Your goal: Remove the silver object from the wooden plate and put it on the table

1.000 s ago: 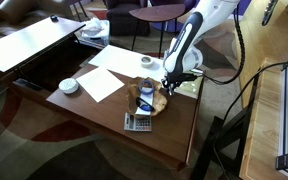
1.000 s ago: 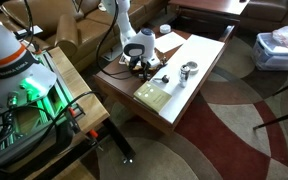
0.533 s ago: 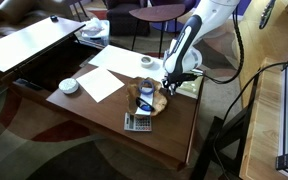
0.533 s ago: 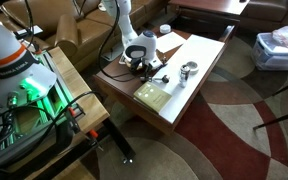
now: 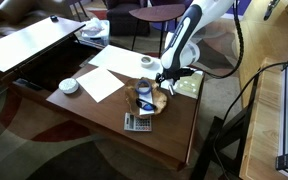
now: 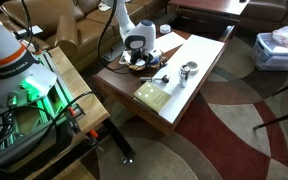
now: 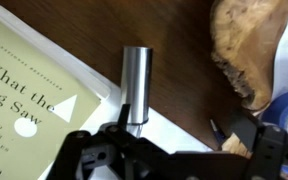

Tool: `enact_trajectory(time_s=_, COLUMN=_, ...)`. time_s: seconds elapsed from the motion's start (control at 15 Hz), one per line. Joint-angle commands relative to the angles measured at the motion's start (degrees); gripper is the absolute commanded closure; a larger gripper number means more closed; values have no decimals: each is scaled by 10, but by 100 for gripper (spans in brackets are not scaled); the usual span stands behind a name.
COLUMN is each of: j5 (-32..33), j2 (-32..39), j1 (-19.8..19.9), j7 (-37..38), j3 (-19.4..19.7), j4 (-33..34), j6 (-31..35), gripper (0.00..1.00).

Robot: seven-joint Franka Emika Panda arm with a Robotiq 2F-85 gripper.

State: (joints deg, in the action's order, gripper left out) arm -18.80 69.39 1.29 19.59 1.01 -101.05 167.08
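the hand is hanging spread wide, its fingers standing well clear on either side of the silver object and pinching nothing. the silver object, a cylindrical handle with a dark round head, is lying on the dark tabletop, off the wooden plate, between that plate on the right and a pale yellow book on the left. the book's cover is showing "what the" and "og saw", the rest cut off at the edge.

both exterior views high, mid-distance, tilted down on table, from roughly opposing sides; arm far side in one, near camera in other. wrist view close, faces tabletop; shares wooden plate, book with exteriors.
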Motion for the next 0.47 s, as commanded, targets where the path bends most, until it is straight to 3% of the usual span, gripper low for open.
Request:
enact_trajectory(time_s=0.0, j5=-5, j2=-103, j1=-45, j7=24, j3=24, j4=-116, j6=26, gripper=0)
enact_trajectory(time_s=0.13, j5=3, j2=-142, j1=-42, j7=-5, j3=2, j4=-155, j6=60, gripper=0)
enact_trajectory(time_s=0.27, j5=14, j2=-166, j1=11, j7=-69, j3=-71, j4=-171, j6=74, gripper=0)
enact_trajectory(time_s=0.33, j5=5, j2=-130, j1=-29, j7=-22, j3=-21, j4=-127, j6=56, gripper=0)
enact_trajectory(time_s=0.4, j5=5, j2=-144, j1=-19, j7=-37, j3=-43, j4=-140, j6=60, gripper=0)
